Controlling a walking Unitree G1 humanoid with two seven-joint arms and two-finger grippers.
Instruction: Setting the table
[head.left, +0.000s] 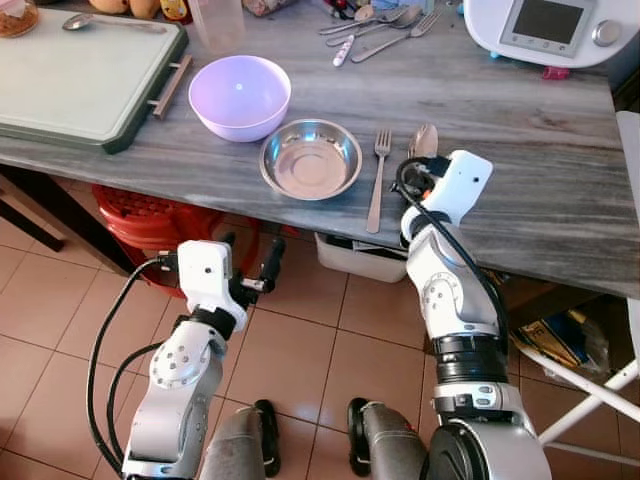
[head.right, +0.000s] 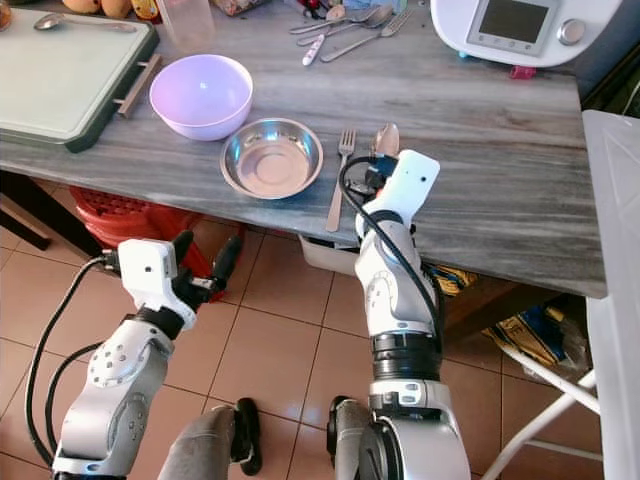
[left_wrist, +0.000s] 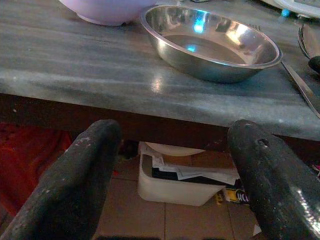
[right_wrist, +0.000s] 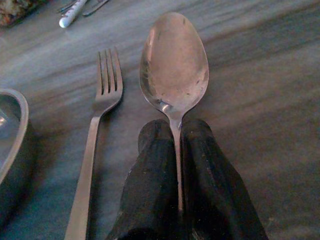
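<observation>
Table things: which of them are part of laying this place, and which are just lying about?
In the job:
- spoon, clamped in the right gripper
- fork beside it
- steel dish
- purple bowl

Lying about:
- green tray
- spare cutlery
- white appliance
- red basket under the table

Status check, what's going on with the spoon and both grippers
Right gripper shut on spoon, beside fork right of steel bowl. Left gripper open, in front of table edge. Nothing blocking.

Fork (head.left: 378, 178) btwn steel dish (head.left: 311, 158), left, & spoon (right_wrist: 174, 67), right.
</observation>
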